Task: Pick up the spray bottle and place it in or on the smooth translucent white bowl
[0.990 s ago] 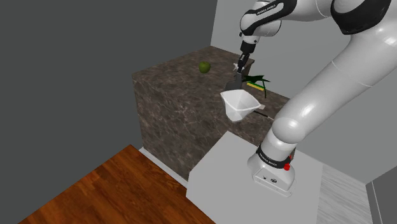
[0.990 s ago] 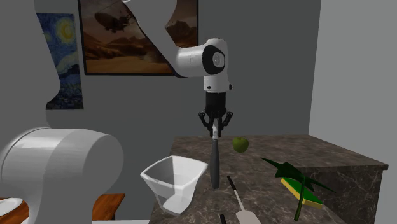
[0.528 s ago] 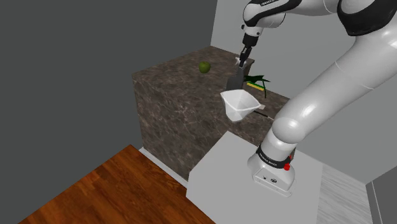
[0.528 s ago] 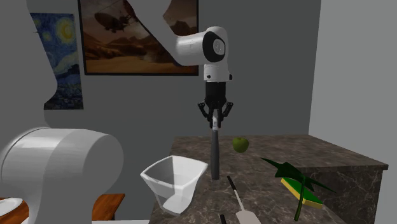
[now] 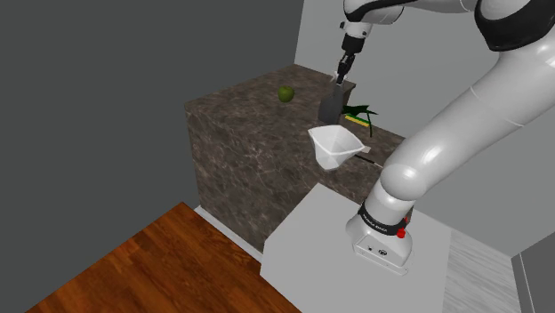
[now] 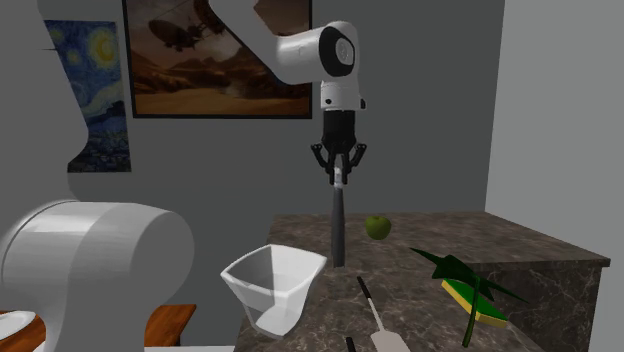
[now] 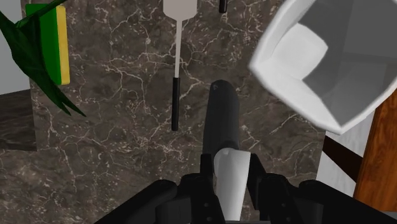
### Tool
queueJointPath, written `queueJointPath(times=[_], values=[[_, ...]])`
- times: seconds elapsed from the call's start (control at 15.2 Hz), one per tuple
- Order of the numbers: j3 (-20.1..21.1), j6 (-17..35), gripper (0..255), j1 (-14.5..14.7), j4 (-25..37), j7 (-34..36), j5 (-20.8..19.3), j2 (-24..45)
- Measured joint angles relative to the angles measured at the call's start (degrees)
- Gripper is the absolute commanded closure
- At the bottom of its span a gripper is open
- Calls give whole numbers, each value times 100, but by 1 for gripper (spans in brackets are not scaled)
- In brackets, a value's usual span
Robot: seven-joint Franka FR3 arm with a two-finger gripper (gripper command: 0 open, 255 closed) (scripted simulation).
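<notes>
Wrist view, looking down my own claw (image 7: pixel 230 175): both fingers are closed on the pale neck of the spray bottle (image 7: pixel 219 121), and its dark body hangs straight down from them over the veined dark counter (image 7: pixel 127 127). The white bowl (image 7: pixel 286 95) sits just beside the bottle, mouth up. In the second exterior view the bottle is upright below my fingers, between the bowl and a green apple (image 6: pixel 377 227) further back. Its base looks clear of the stone, though I would not swear to that.

I judge the bottle to be stiff and fairly light, so my grip should not crush it. The neck is the natural place to hold: narrow enough for my fingers, with the head above as a stop. It is a smooth, small contact, though, and the long body below can swing or twist. The bowl looks thin and easy to tip, and the bottle is taller than it, so I expect it to lean against the rim.
</notes>
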Motion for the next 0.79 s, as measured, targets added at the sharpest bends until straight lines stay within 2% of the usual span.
queueJointPath(times=[0.79], values=[[95,-927,255,40,915,-17,49,-12]])
